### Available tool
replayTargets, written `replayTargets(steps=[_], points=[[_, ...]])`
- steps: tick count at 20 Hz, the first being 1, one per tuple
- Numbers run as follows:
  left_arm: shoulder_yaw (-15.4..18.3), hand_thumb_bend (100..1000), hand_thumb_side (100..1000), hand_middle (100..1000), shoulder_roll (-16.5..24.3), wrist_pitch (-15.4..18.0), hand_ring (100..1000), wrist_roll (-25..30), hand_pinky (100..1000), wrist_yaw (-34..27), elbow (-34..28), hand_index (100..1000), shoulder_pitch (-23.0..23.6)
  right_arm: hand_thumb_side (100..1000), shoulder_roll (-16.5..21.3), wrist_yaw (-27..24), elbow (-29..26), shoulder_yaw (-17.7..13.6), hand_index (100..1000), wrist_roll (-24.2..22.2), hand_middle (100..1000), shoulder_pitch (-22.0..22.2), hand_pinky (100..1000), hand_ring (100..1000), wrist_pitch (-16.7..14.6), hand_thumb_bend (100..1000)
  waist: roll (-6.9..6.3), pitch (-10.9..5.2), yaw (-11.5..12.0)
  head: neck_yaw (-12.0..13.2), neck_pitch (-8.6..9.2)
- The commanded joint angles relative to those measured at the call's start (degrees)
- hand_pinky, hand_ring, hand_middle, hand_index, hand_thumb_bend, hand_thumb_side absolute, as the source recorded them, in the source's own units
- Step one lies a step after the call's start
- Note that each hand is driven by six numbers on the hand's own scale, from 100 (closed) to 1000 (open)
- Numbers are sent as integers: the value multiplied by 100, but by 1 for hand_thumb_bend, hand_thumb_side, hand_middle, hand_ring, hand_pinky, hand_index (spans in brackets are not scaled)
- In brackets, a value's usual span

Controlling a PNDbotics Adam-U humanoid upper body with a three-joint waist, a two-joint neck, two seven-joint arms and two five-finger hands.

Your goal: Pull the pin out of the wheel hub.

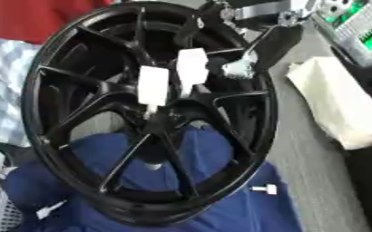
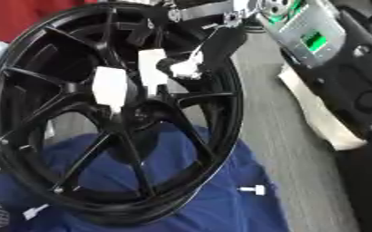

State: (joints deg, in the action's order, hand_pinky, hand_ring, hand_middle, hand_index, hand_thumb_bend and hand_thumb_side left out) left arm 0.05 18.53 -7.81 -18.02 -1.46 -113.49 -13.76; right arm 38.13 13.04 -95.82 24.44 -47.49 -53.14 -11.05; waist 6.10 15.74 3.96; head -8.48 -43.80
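A black wheel hub stands tilted on a blue cloth. Two white pins stick out near its centre: a left one and a right one a little higher. My right hand, black with silver parts, reaches in from the upper right over the rim. Its pale tip sits just right of the right pin, and whether it touches that pin is unclear. My left hand shows in neither view.
A loose white pin lies on the blue cloth right of the wheel, and a small white piece lies at lower left. A cream cloth and a grey device with green parts are at the right; red fabric is behind.
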Motion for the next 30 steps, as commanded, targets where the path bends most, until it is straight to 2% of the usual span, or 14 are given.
replayTargets(steps=[1, 5, 7, 25, 30], points=[[23, 100, 615, 588, 33, -7, 680, -1, 705, -22, -110, 717, -75, 571, 175, 162, -143, -28, 950, 105, 855, -31, 1000, 930, 126, 100, -23, -64, -11, 17, -32], [17, 100, 618, 587, 24, -18, 680, -5, 705, -22, -110, 717, -83, 561, 148, 256, -151, -20, 949, 227, 846, 12, 1000, 922, 180, 100, 1, -26, -10, 25, -32], [13, 100, 619, 587, 22, -19, 680, -1, 705, -20, -110, 716, -86, 585, 138, 323, -141, -6, 945, 262, 845, 18, 1000, 922, 182, 100, 16, -8, -4, 28, -32], [0, 100, 626, 586, 9, -28, 681, 30, 705, -8, -110, 715, -98, 641, 102, 815, 38, 60, 937, 232, 824, 93, 1000, 908, -12, 100, 75, 92, 31, 55, -32], [0, 100, 628, 586, -5, -31, 676, 37, 706, -1, -110, 715, -94, 641, 76, 955, 165, 41, 938, 285, 780, 103, 1000, 902, 3, 100, 82, 127, 75, 38, -25]])
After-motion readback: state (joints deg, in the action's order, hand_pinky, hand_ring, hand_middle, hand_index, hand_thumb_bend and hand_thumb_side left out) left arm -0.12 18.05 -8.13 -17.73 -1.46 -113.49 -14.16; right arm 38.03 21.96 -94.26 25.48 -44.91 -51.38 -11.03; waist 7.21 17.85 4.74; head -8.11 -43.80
